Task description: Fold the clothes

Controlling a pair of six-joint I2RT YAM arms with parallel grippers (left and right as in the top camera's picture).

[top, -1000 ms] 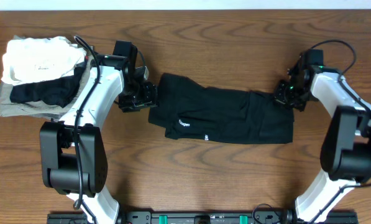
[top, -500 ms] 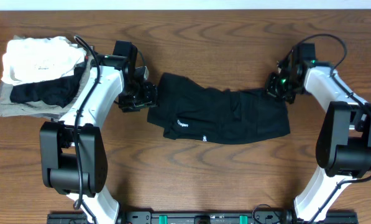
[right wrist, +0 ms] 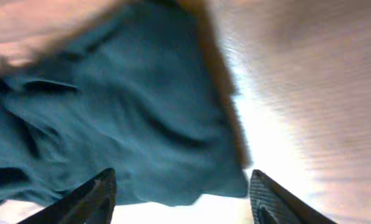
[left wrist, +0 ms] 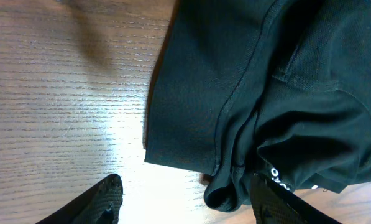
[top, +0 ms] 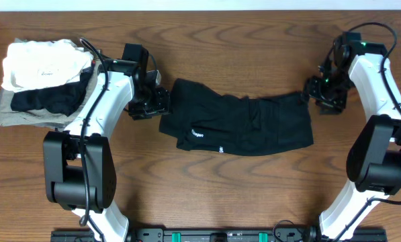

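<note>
Beside R end effector (top: 319, 98) — black tee (top: 240, 126)

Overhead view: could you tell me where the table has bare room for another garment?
The widest bare wood lies between the black T-shirt and the arm bases. A narrower strip runs behind the T-shirt to the far edge. The far left corner is crowded: the folded stack sits beside the left arm.

Nothing legible
White print marks on the black T-shirt (top: 240, 128) and a tag on the white garment (top: 42, 60) are too small to read.
</note>
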